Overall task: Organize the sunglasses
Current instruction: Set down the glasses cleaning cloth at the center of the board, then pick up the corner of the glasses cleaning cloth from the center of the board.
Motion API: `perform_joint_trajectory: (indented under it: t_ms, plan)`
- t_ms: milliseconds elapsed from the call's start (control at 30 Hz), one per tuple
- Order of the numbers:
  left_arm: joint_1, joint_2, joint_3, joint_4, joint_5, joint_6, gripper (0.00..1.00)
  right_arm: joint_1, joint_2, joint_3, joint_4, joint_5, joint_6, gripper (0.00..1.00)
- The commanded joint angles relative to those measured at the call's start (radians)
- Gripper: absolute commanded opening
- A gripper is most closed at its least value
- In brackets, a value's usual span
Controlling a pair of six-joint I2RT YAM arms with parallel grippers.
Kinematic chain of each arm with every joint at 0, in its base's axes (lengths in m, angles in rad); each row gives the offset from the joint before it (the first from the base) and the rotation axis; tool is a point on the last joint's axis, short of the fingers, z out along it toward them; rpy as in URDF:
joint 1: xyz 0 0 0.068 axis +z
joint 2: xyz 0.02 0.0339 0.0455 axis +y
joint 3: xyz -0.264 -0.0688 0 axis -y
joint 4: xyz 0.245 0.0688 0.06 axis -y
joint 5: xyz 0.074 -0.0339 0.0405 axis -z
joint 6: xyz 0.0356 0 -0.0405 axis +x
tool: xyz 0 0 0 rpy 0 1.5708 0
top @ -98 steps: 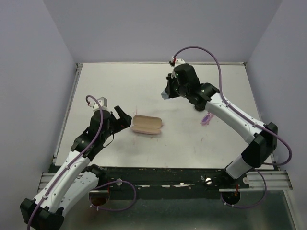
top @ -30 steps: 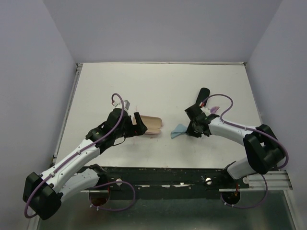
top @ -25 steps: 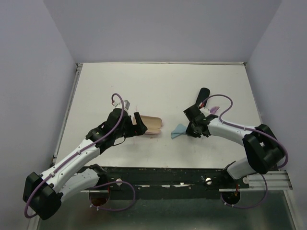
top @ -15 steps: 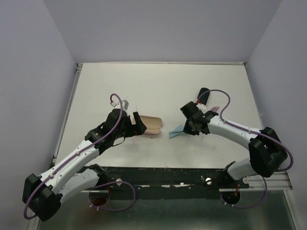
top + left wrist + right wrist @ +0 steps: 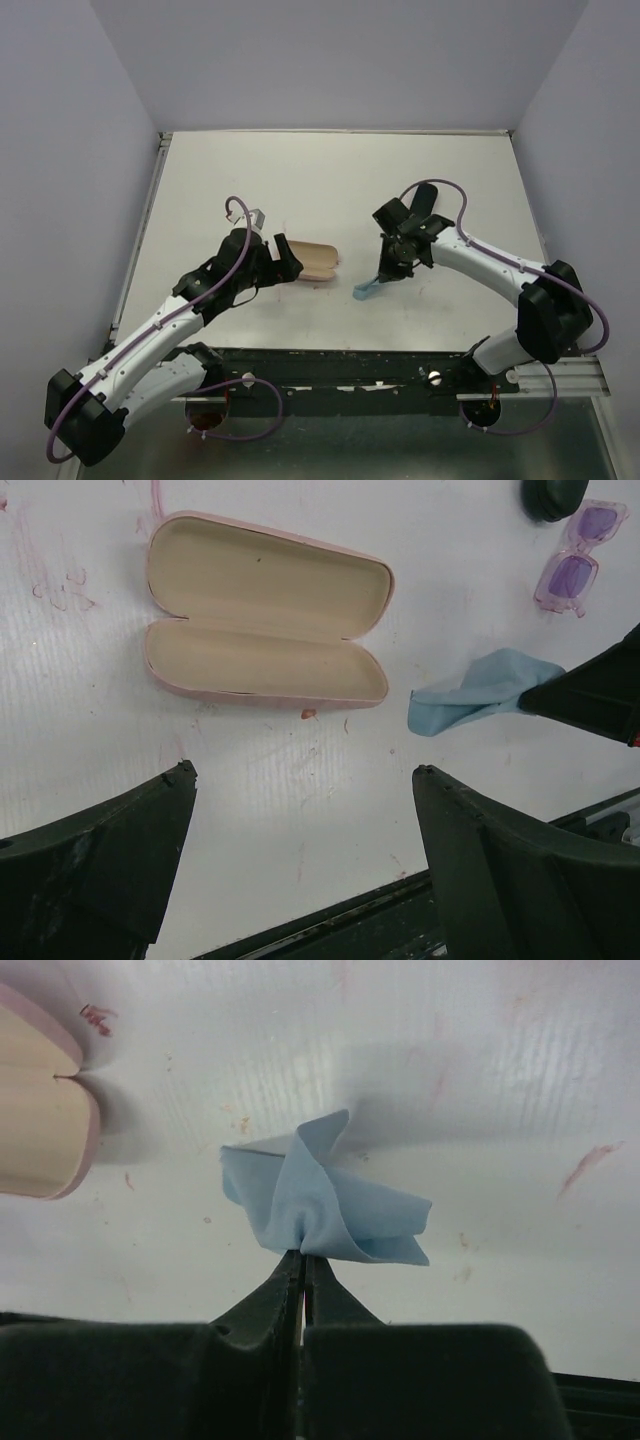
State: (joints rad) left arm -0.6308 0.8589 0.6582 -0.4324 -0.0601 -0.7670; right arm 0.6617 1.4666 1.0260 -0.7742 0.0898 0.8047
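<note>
A: What blocks the centre of the top view?
B: The open case; just right of it, the cloth pinched in the right gripper; only a narrow gap between them.
A: Elsewhere?
B: Left wrist view: glasses and a black case crowd the upper right; top view: the table's upper band lies bare.

Black case mostly beyond top edge; pink case fully in view

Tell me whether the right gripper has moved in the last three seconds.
Yes. The right gripper came from farther back than the pink case toward the table's near edge. It is now level with the case, shut on the blue cloth.
</note>
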Motion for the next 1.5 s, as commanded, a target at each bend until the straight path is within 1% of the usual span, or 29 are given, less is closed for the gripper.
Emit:
perform_joint_trajectory:
  t_ms: [0, 67, 133, 233, 300, 333, 367, 400, 433, 533, 600, 733, 833, 1000, 1100, 1133, 1200, 1233, 1267, 1367, 1433, 1467]
  plan:
    - [-0.004, 0.025, 0.041, -0.019, -0.014, 0.026, 0.99, 0.003, 0.061, 0.092, -0.033, -0.244, -0.09, 0.09]
    - [-0.004, 0.035, 0.043, -0.016, -0.004, 0.034, 0.99, 0.003, 0.08, 0.126, -0.043, -0.246, -0.102, 0.09]
    - [-0.004, 0.043, 0.044, -0.011, 0.008, 0.04, 0.99, -0.011, 0.092, 0.126, -0.043, -0.225, -0.105, 0.09]
    - [-0.006, 0.066, 0.055, -0.011, 0.031, 0.041, 0.99, -0.056, 0.081, 0.059, -0.024, -0.203, -0.101, 0.09]
    - [-0.007, 0.087, 0.061, -0.008, 0.049, 0.047, 0.99, -0.112, 0.074, -0.01, -0.027, -0.144, -0.102, 0.13]
    - [-0.01, 0.103, 0.066, -0.006, 0.058, 0.048, 0.99, -0.14, 0.07, -0.055, -0.03, -0.104, -0.093, 0.18]
    - [-0.015, 0.117, 0.073, -0.005, 0.059, 0.051, 0.99, -0.164, 0.066, -0.082, -0.037, -0.037, -0.078, 0.27]
    - [-0.024, 0.136, 0.086, -0.011, 0.059, 0.051, 0.99, -0.172, 0.06, -0.096, -0.043, 0.005, -0.062, 0.34]
    - [-0.035, 0.155, 0.101, -0.026, 0.059, 0.046, 0.99, -0.174, 0.048, -0.109, -0.049, 0.033, -0.058, 0.36]
    - [-0.096, 0.227, 0.161, -0.086, 0.03, 0.026, 0.99, -0.174, -0.029, -0.135, -0.043, 0.033, -0.053, 0.55]
    - [-0.13, 0.264, 0.178, -0.1, 0.016, 0.012, 0.99, -0.174, -0.081, -0.155, -0.025, 0.008, -0.058, 0.59]
    - [-0.2, 0.313, 0.172, -0.078, 0.017, -0.021, 0.99, -0.174, -0.167, -0.227, 0.058, -0.06, -0.087, 0.59]
    - [-0.269, 0.339, 0.164, -0.062, -0.009, -0.055, 0.99, -0.174, -0.187, -0.274, 0.121, -0.136, -0.11, 0.55]
    - [-0.332, 0.448, 0.182, 0.0, -0.015, -0.132, 0.97, -0.172, -0.144, -0.29, 0.157, -0.108, -0.119, 0.54]
    - [-0.348, 0.534, 0.234, 0.0, -0.027, -0.205, 0.88, -0.172, -0.149, -0.313, 0.202, -0.108, -0.104, 0.54]
    - [-0.352, 0.56, 0.248, -0.012, -0.05, -0.237, 0.82, -0.171, -0.15, -0.32, 0.219, -0.101, -0.093, 0.54]
    - [-0.353, 0.623, 0.276, -0.017, -0.067, -0.293, 0.75, -0.172, -0.153, -0.343, 0.251, -0.094, -0.078, 0.52]
    - [-0.353, 0.661, 0.291, -0.02, -0.066, -0.313, 0.69, -0.174, -0.153, -0.349, 0.262, -0.096, -0.075, 0.51]
    - [-0.353, 0.69, 0.306, -0.019, -0.051, -0.322, 0.65, -0.172, -0.153, -0.357, 0.272, -0.094, -0.067, 0.51]
    - [-0.359, 0.759, 0.339, -0.005, -0.02, -0.35, 0.6, -0.172, -0.152, -0.369, 0.288, -0.094, -0.07, 0.51]
    - [-0.366, 0.782, 0.35, 0.0, -0.021, -0.374, 0.56, -0.171, -0.158, -0.383, 0.294, -0.052, -0.071, 0.5]
    - [-0.369, 0.79, 0.353, -0.002, -0.024, -0.388, 0.55, -0.174, -0.161, -0.391, 0.3, -0.045, -0.073, 0.5]
